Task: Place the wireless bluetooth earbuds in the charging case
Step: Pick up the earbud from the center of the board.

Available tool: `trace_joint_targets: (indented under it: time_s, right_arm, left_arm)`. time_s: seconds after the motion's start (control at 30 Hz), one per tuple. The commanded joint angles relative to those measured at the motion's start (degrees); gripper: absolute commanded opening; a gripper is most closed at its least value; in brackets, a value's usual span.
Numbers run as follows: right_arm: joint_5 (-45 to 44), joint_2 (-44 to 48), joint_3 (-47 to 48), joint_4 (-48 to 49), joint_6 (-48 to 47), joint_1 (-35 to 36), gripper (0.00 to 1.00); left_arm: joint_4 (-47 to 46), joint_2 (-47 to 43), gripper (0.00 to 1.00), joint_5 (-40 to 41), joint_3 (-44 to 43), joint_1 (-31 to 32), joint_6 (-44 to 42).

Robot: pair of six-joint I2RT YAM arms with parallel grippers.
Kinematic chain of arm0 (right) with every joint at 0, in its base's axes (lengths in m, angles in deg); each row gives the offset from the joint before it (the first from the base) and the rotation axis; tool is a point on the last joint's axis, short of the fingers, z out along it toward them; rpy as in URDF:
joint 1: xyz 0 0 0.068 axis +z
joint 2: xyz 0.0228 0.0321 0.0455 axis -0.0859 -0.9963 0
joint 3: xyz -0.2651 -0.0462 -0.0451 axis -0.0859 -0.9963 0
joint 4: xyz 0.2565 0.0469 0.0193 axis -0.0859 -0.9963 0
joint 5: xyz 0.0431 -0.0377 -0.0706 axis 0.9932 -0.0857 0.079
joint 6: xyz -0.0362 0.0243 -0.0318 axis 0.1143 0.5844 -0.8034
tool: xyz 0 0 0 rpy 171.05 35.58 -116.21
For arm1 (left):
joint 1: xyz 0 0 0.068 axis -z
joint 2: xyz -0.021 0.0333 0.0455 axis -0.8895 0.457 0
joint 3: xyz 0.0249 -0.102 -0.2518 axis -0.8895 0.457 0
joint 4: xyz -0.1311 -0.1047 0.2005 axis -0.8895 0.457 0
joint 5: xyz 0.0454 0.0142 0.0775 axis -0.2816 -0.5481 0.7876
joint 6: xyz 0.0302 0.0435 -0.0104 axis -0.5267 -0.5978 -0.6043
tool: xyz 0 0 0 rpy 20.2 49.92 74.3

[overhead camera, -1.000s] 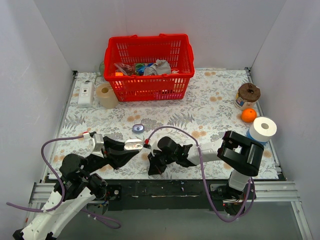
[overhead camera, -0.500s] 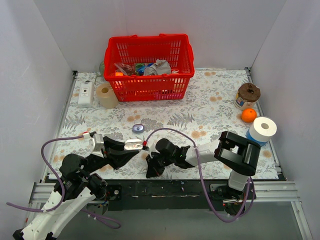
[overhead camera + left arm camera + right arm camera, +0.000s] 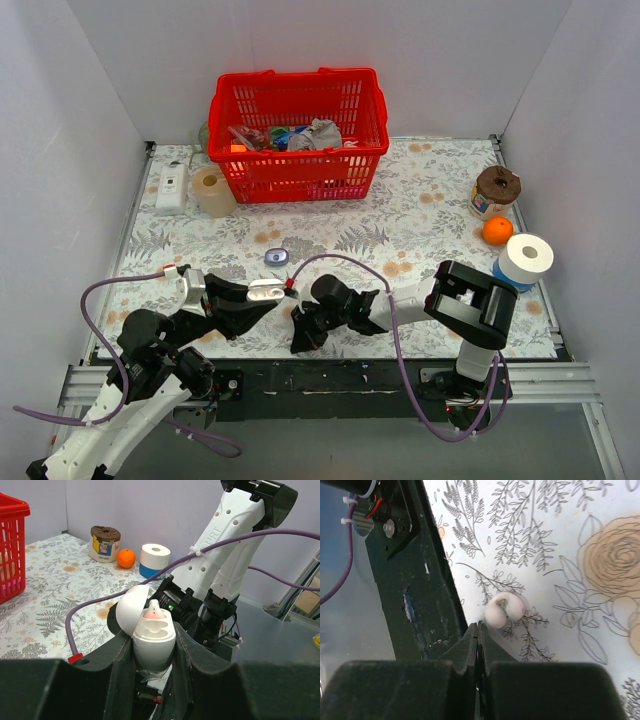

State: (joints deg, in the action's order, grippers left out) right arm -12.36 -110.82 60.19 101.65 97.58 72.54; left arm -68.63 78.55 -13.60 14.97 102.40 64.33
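My left gripper (image 3: 153,638) is shut on the charging case (image 3: 152,642), a white egg-shaped shell held upright above the table's near edge. Its lid (image 3: 131,609) is swung open to the left. One pinkish-white earbud (image 3: 154,612) sits in the case's far hollow; the near hollow is bare. From above, the case (image 3: 267,290) shows between the left fingers. The other earbud (image 3: 504,609), small and white-pink, lies on the floral cloth just beyond and right of my right gripper (image 3: 478,625). That gripper is shut with nothing in it and points down by the front edge (image 3: 300,341).
A black rail (image 3: 415,580) runs along the table's near edge, left of the right fingertips. A small lavender-blue pebble-shaped object (image 3: 277,257) lies mid-table. Further off are a red basket (image 3: 298,172), a paper roll (image 3: 526,258), an orange (image 3: 497,230) and a jar (image 3: 495,190).
The right arm has shifted slightly left and nearer the front edge, staying shut. The left arm and the case have not moved.
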Motion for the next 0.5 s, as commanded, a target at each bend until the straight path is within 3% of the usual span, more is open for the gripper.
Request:
trace_joint_targets:
  time_s: [0.0,0.47]
  right_arm:
    - [-1.53,0.53,-1.33,1.25,-0.13,-1.87,0.01]
    - [-2.15,3.25,-2.91,0.28,-2.58,-7.58,0.01]
  left_arm:
    - [-0.24,0.11,0.00,-0.10,-1.05,0.13,-0.13]
    - [-0.24,0.37,0.00,0.34,-1.05,0.13,-0.48]
